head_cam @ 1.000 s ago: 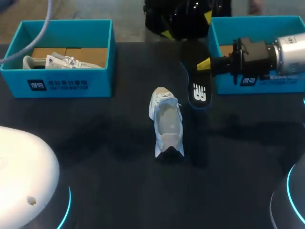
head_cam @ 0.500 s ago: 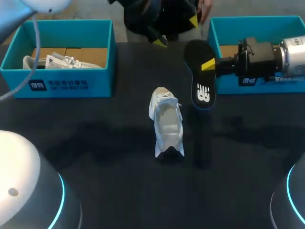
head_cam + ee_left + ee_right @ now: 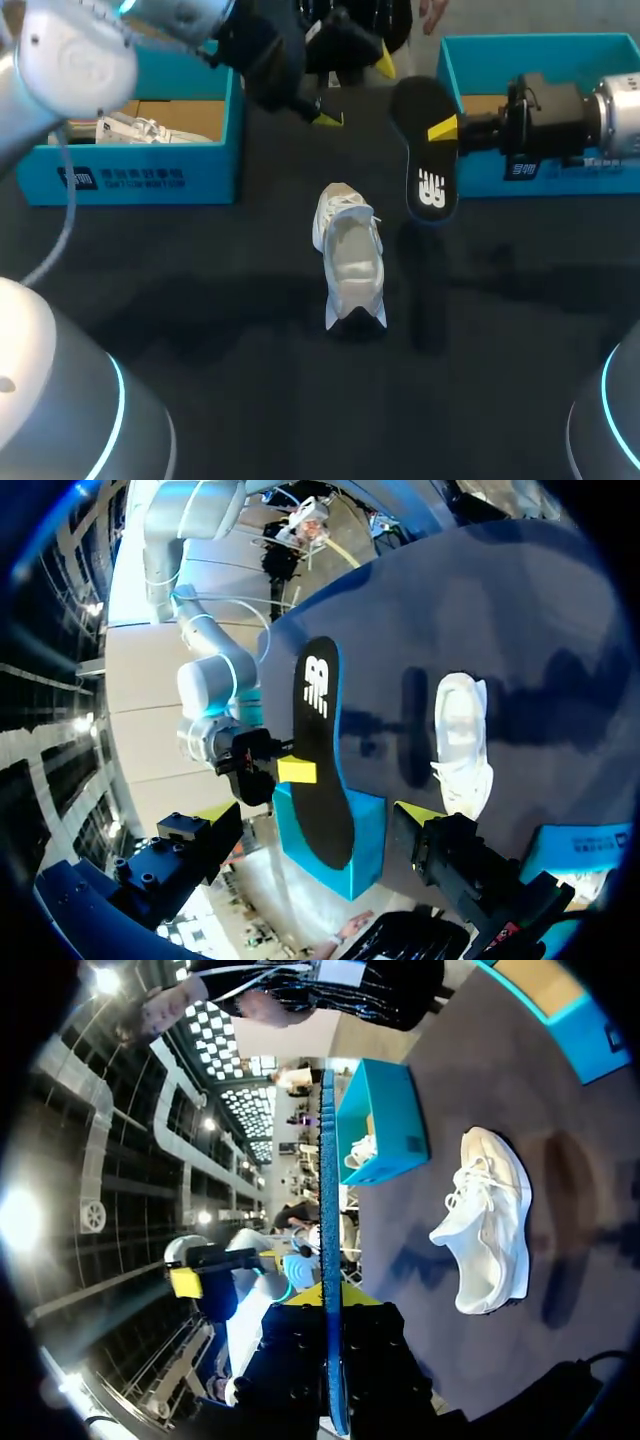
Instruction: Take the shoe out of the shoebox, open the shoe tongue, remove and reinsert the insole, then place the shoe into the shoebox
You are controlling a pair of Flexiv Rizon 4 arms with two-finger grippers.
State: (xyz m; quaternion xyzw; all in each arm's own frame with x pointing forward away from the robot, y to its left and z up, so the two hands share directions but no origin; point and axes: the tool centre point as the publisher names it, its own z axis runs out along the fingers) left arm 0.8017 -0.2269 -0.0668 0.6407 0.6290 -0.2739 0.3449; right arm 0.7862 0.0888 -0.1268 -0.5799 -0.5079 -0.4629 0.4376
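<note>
A white shoe lies on the dark table near its middle, opening upward. My right gripper is shut on a black insole, which it holds in the air to the right of the shoe and beyond it. In the right wrist view the insole shows edge-on between my fingers, with the shoe beside it. My left gripper hangs open above the table's far edge, left of the insole, holding nothing. The left wrist view shows the insole and the shoe ahead of its open fingers.
A teal shoebox at the far left holds a second white shoe. Another teal shoebox stands at the far right, behind my right arm. Both arm bases fill the near corners.
My left arm has swung in over the left box, and its gripper has come nearer and lower. The right gripper has lifted the insole slightly and shifted it right.
</note>
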